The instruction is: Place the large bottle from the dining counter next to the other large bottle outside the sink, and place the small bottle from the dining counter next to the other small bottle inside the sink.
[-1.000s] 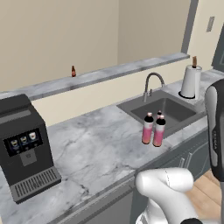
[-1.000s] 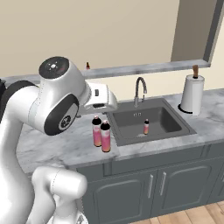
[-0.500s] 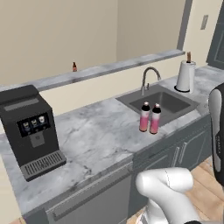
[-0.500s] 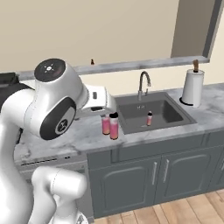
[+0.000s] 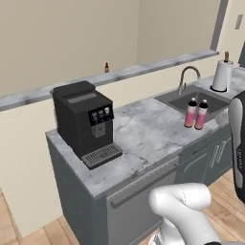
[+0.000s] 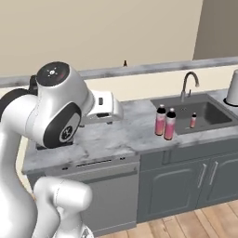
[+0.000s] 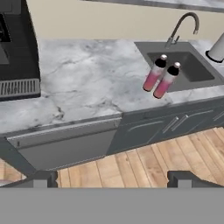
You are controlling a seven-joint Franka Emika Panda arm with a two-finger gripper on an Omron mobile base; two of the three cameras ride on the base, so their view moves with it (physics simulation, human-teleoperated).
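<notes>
On the grey marble kitchen counter (image 5: 143, 129), just at the front left corner of the sink (image 5: 191, 100), two large pink bottles (image 6: 165, 122) with dark caps stand upright side by side, close together with a narrow gap between them; the hand view shows them (image 7: 160, 78) at a slant, since that camera is tilted. Inside the dark basin, seen from the right base view, the other small bottle (image 6: 193, 120), pale pinkish with a dark cap, stands upright near the front wall. A tall curved faucet (image 5: 188, 76) rises behind the basin, and a roll of paper towel on its holder (image 5: 222, 75) stands on the counter past the sink's far end.

Far back, on the long raised dining counter (image 5: 143, 70) that runs along the beige wall, the small bottle from the dining counter (image 5: 106, 67) stands upright, dark brown and tiny at this range (its label cannot be made out); the right base view shows it (image 6: 124, 63) too, well apart from everything else.

A black coffee machine (image 5: 86, 122) sits at the left end of the kitchen counter. The gripper (image 7: 113, 177) hangs with its fingers spread wide and nothing between them, above the wooden floor in front of the grey cabinets (image 7: 144, 127).
</notes>
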